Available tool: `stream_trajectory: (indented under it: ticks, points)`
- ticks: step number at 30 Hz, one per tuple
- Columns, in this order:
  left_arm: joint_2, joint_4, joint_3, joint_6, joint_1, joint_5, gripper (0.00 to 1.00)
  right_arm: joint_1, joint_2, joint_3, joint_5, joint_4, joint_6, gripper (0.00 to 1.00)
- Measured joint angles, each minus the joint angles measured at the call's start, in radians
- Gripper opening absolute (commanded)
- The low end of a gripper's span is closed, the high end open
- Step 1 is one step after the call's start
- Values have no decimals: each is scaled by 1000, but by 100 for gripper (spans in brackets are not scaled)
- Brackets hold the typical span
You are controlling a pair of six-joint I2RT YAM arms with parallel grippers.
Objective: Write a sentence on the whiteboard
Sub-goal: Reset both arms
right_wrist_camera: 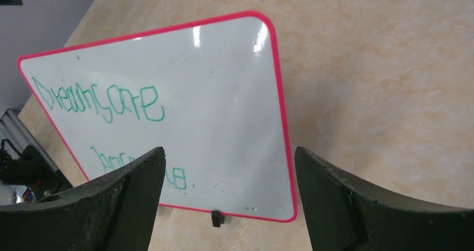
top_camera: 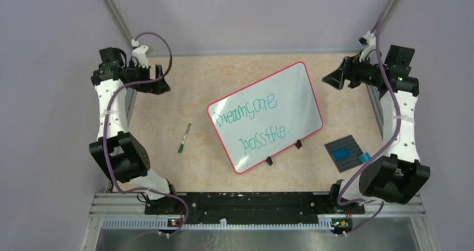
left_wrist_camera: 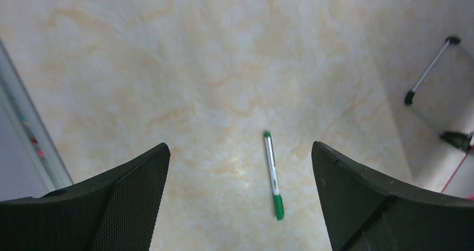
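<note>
The whiteboard (top_camera: 265,115) stands propped up mid-table, white with a red rim and two small black feet, bearing green handwriting in two lines. It also shows in the right wrist view (right_wrist_camera: 167,111). A green-capped marker (top_camera: 184,138) lies loose on the table left of the board and shows in the left wrist view (left_wrist_camera: 273,174). My left gripper (top_camera: 159,79) is open and empty at the far left, raised away from the marker. My right gripper (top_camera: 335,75) is open and empty at the far right, beyond the board's right corner.
A small dark grey studded plate (top_camera: 345,150) with blue pieces sits near the right arm's base. Grey walls enclose the table at the back and sides. A metal rail (top_camera: 246,203) runs along the near edge.
</note>
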Motion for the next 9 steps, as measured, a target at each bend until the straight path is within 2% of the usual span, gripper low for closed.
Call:
stream_trajectory:
  ticks: [4, 9]
  points:
    - [42, 43, 180, -104, 1, 12, 99, -6, 56, 136, 56, -2, 0, 83]
    - [43, 144, 211, -230, 2, -19, 99, -75, 113, 240, 78, 11, 19, 83]
